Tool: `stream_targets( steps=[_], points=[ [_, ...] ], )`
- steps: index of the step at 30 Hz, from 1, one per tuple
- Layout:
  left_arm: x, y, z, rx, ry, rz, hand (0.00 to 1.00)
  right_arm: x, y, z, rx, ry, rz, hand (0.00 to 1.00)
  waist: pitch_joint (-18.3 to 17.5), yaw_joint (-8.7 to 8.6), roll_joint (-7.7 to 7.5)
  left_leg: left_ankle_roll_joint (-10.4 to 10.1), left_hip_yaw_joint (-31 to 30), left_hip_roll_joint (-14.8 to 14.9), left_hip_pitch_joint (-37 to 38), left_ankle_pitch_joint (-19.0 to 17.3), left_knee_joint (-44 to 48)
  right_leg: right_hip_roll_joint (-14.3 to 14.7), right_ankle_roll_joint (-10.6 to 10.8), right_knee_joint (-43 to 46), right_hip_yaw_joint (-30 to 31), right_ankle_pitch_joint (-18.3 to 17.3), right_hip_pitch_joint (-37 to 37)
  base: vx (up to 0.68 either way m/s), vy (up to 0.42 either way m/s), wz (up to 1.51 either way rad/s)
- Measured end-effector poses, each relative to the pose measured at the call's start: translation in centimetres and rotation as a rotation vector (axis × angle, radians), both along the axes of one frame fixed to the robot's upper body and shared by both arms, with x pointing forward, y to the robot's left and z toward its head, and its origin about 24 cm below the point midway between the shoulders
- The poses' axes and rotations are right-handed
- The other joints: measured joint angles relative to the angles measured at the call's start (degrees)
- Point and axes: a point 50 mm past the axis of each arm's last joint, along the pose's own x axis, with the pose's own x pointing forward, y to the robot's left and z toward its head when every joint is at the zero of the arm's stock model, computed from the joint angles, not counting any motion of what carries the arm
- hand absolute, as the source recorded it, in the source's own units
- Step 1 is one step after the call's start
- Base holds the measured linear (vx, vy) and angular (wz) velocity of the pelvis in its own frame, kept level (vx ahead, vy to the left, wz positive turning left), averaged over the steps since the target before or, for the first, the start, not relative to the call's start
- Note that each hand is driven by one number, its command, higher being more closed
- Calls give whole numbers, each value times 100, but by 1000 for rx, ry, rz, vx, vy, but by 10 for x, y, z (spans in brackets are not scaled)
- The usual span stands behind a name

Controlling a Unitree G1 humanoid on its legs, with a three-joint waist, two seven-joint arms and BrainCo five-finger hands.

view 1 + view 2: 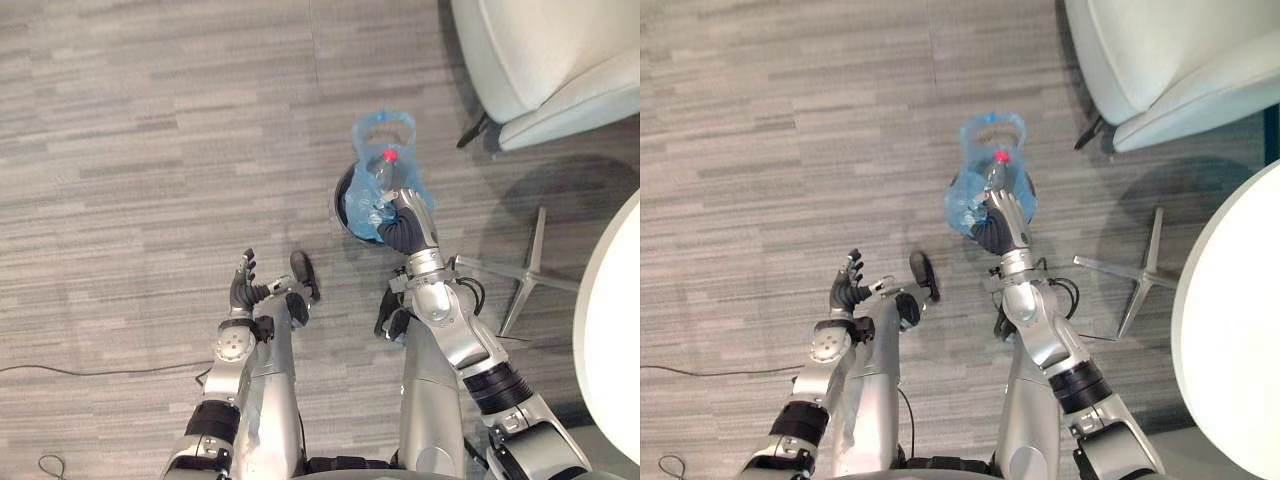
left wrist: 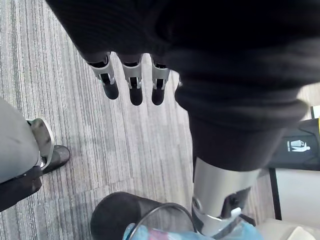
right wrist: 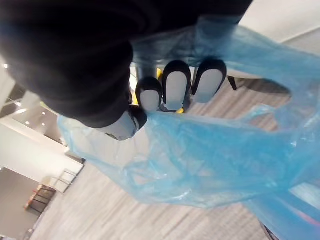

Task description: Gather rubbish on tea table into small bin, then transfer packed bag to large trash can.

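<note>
Ok, my right hand (image 1: pixel 400 226) is clenched on the blue bag (image 3: pixel 210 160). In the wrist view I see its fingers (image 3: pixel 175 90) and thumb pinching the film. The bag sits in the small black bin (image 1: pixel 341 205) on the floor ahead of me, with a red-capped bottle (image 1: pixel 384 170) upright in it. My left hand (image 1: pixel 242 285) hangs low, fingers straight, holding nothing. White worktop (image 1: pixel 612 330) is at the right edge, and a pale chair (image 1: pixel 540 60) is beyond the bin.
</note>
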Motion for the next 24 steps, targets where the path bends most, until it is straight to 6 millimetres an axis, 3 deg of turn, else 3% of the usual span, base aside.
stream_targets(
  steps=[6, 12, 14, 19, 24],
  points=[
    [-37, -1, -44, 40, 200, -59, 0, -15, -5, -37, 34, 173, 47, 100, -630, -39, -30, -104, -16, -299, 1224, 360, -1217, 108, 118, -1285, -167, 337, 1273, 151, -83, 4],
    [-51, -1, -56, 74, 259, -107, 0, -18, -19, -45, 81, 232, 41, 100, -811, -164, -40, -159, -103, -431, 2042, 618, -1971, 233, 130, -2145, -319, 562, 2179, 163, -46, 5],
    [-60, -1, -60, 73, 277, -110, 0, -23, -25, -54, 111, 283, 42, 100, -1069, -167, -39, -207, -127, -528, 2398, 760, -2399, 278, 140, -2443, -360, 612, 2454, 123, -56, 3],
    [-70, 1, -49, 84, 227, -148, 0, -31, -37, -59, 179, 341, 77, 100, -1441, -173, -14, -318, -145, -619, 3083, 1049, -3229, 398, 118, -3076, -425, 777, 3051, 108, -44, -1],
    [-71, -2, -26, 73, 117, -193, 0, -37, -46, -37, 202, 295, 166, 100, -1606, -197, 10, -384, -167, -706, 3691, 1219, -3799, 512, 119, -3569, -493, 888, 3646, 74, -5, 1]
  ],
)
